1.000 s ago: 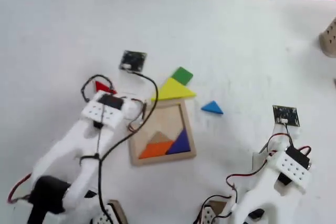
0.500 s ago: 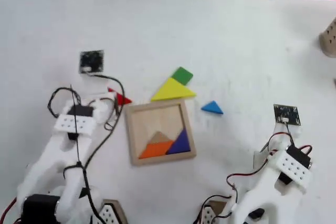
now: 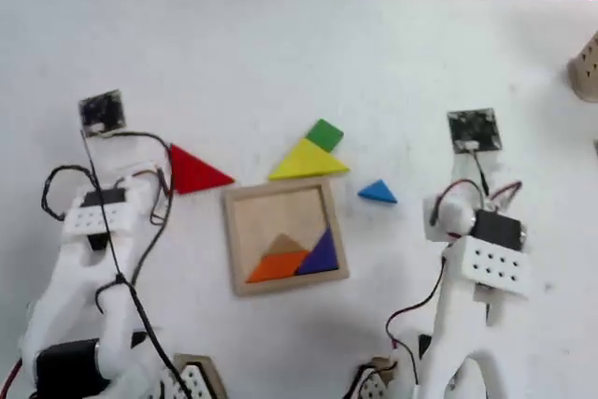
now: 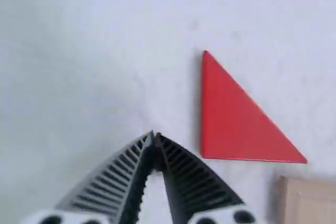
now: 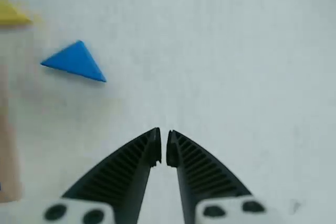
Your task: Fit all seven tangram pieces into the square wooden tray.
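Left wrist view: red triangle (image 4: 236,119) lies between the tray (image 4: 307,203) and the left claw (image 4: 154,145), whose empty tips are pinched together.

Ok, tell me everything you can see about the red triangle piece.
The red triangle is a flat, solid-red piece with one square corner, looking like painted wood. It lies flat on the white table, outside the wooden tray, just off the tray's far left corner; whether its tip touches the rim is unclear. Nothing holds it: the left gripper sits beside it, jaws shut, not touching.
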Motion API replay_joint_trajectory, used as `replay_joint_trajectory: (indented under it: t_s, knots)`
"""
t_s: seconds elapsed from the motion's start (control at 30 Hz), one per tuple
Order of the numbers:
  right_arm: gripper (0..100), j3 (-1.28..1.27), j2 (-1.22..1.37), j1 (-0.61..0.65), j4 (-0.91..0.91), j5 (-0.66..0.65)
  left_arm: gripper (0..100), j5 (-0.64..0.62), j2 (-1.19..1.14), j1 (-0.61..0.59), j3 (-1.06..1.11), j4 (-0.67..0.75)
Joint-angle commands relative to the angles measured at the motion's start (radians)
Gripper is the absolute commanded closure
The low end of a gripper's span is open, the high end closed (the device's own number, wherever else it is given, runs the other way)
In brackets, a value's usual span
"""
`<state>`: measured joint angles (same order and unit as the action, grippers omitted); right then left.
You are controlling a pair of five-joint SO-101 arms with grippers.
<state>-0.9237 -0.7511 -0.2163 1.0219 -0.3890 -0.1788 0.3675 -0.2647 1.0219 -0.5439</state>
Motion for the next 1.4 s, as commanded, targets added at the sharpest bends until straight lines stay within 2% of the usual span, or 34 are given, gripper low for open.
replay_joint_trajectory:
  t_s: [0.0,0.17,0.33,0.5,0.77,0.93,1.37]
  knots:
    - [96.7,0.106,0.024,0.111,-0.022,0.044,98,0.005,-0.001,-0.036,0.002,0.020]
    - [96.7,0.296,0.232,0.217,-0.012,0.091,98,0.008,0.002,-0.035,0.002,-0.006]
    - [94.0,0.589,0.542,0.312,0.077,0.057,98,0.009,0.004,-0.033,0.002,-0.009]
    - [86.3,0.885,0.839,0.343,0.145,0.054,98,0.011,0.004,-0.033,0.000,-0.008]
    - [85.8,1.235,1.213,0.372,0.176,0.021,98,0.012,0.004,-0.015,0.000,-0.008]
    - [85.8,1.422,1.363,0.418,0.257,-0.094,98,0.012,0.004,-0.007,0.000,-0.008]
    - [86.0,1.676,1.589,0.450,0.282,-0.107,98,0.040,0.004,-0.007,-0.003,-0.006]
